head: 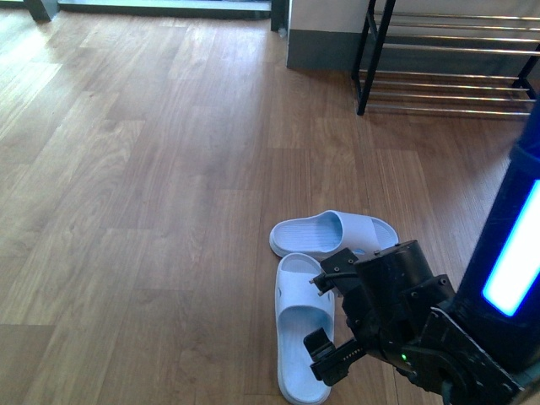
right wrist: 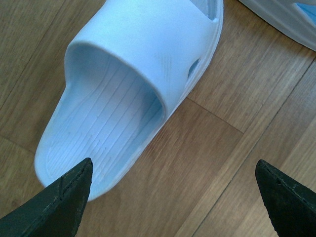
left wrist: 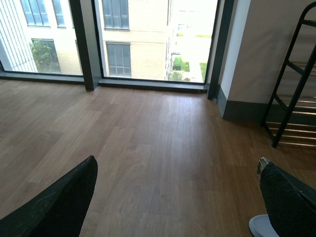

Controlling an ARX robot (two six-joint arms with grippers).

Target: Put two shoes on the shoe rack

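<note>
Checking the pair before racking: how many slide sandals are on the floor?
2. One pale blue slide lies crosswise, nearer the shoe rack; the other slide lies lengthwise, closer to the robot, beside the right gripper.

Pale-blue slide (head: 333, 234) lies just beside its twin (head: 302, 325), rack (head: 439, 82) well apart.

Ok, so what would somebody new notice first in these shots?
Two pale blue slide sandals lie close together on the wooden floor, low and right of centre in the front view. The right gripper hangs open just over the nearer slide. The black-framed shoe rack stands far right by the wall.
</note>
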